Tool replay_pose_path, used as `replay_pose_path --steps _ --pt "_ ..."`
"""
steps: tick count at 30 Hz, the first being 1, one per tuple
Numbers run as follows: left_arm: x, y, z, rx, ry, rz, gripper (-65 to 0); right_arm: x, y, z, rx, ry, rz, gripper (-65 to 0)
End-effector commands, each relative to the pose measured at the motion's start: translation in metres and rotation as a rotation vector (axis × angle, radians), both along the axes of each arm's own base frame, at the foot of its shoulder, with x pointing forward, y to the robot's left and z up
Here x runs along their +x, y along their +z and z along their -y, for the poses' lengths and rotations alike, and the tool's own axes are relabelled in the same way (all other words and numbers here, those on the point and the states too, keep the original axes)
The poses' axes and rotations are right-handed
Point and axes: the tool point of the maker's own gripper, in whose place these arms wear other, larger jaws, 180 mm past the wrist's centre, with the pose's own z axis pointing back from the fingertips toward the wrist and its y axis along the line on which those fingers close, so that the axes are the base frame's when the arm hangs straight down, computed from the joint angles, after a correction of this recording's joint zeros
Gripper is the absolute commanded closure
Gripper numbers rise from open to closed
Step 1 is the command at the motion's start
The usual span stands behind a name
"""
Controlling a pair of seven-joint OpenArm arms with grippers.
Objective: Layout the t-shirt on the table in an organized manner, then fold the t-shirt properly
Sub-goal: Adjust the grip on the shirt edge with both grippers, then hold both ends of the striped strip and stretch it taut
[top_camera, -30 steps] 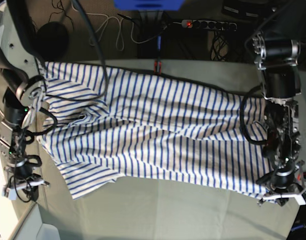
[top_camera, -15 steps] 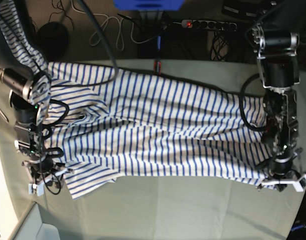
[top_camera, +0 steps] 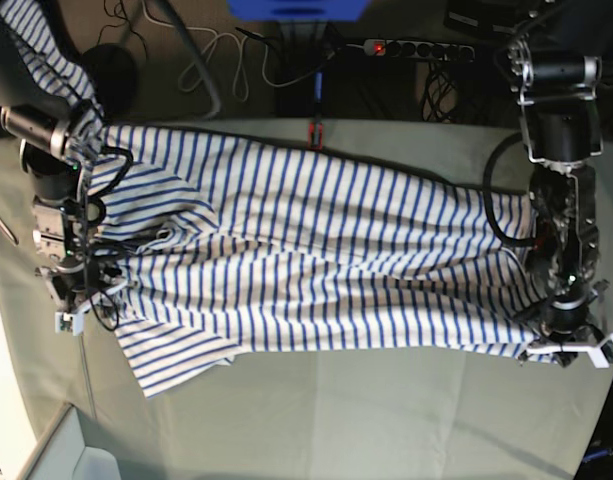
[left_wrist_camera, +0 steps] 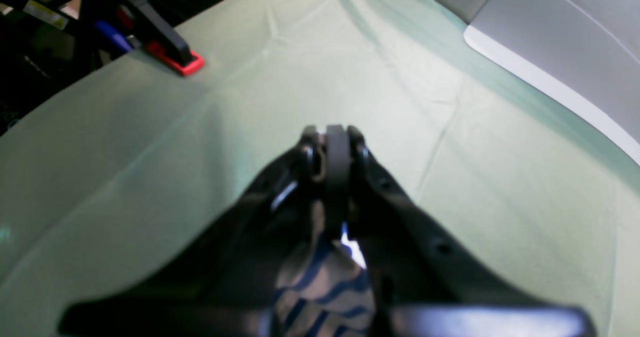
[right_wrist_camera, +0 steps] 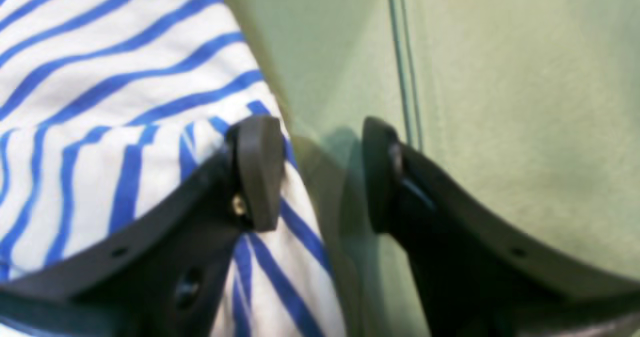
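Note:
The white, blue-striped t-shirt [top_camera: 316, 250] lies stretched out lengthwise across the pale green table [top_camera: 366, 420]. My left gripper [top_camera: 569, 350] sits at the shirt's near right corner. In the left wrist view its fingers [left_wrist_camera: 332, 147] are shut, with striped fabric [left_wrist_camera: 320, 287] bunched between them. My right gripper [top_camera: 86, 300] is at the shirt's left edge. In the right wrist view it [right_wrist_camera: 320, 177] stands open: one finger [right_wrist_camera: 255, 172] rests over the shirt's hem [right_wrist_camera: 100, 77], the other is over bare table [right_wrist_camera: 500, 77]. Nothing is clamped between them.
A red clamp [top_camera: 316, 132] holds the table's far edge; another is seen in the left wrist view [left_wrist_camera: 175, 62]. A power strip [top_camera: 416, 47] and cables lie on the floor behind. Striped cloth [top_camera: 46, 50] drapes over the right arm at top left. A grey panel [left_wrist_camera: 550, 37] borders the table.
My right gripper has opened and come down at the shirt's left edge, and its arm has shifted toward the far side. The left gripper stayed shut and moved slightly farther back with the corner.

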Motion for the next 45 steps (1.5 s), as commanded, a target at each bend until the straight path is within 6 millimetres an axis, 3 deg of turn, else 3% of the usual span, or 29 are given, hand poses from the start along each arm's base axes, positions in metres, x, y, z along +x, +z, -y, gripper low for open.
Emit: replay_pose_path --steps 1,8,13,17,20,27,33,36,39,42,45 --pt "0.009 0.026 -0.007 0.036 0.007 0.068 -0.1 0.008 0.008 -0.001 -0.005 0.011 0.019 -27.4" --pt "0.01 0.028 -0.007 0.036 0.006 0.071 -0.1 -0.001 -0.003 -0.044 0.135 0.147 0.014 -26.9" --pt "0.01 0.028 -0.007 0.036 0.006 0.071 -0.1 0.003 0.006 -0.028 0.166 0.073 0.055 -27.5" --pt "0.01 0.028 -0.007 0.036 0.006 0.071 -0.1 0.022 0.035 -0.01 0.155 0.023 0.139 -27.5" --pt "0.01 0.028 -0.007 0.036 0.006 0.071 -0.1 0.026 0.041 -0.01 0.147 0.028 0.156 -27.5" --pt "0.01 0.028 -0.007 0.036 0.006 0.071 -0.1 0.021 0.027 -0.031 0.186 0.042 0.126 -27.5" --pt "0.01 0.028 -0.007 0.036 0.006 0.071 -0.1 0.006 0.0 -0.047 0.241 0.047 0.049 -26.9" --pt "0.01 0.028 -0.007 0.036 0.006 0.071 -0.1 0.002 -0.006 -0.052 0.228 0.075 0.025 -20.4" --pt "0.01 0.028 -0.007 0.036 0.006 0.071 -0.1 -0.011 -0.018 -0.056 0.208 0.106 -0.012 -0.2" --pt "0.01 0.027 -0.007 0.034 0.006 0.07 -0.1 -0.016 -0.02 -0.055 0.204 0.108 -0.014 0.0" --pt "0.005 0.02 -0.006 0.033 0.005 0.054 -0.1 -0.026 -0.011 -0.032 0.159 0.066 0.058 0.0"
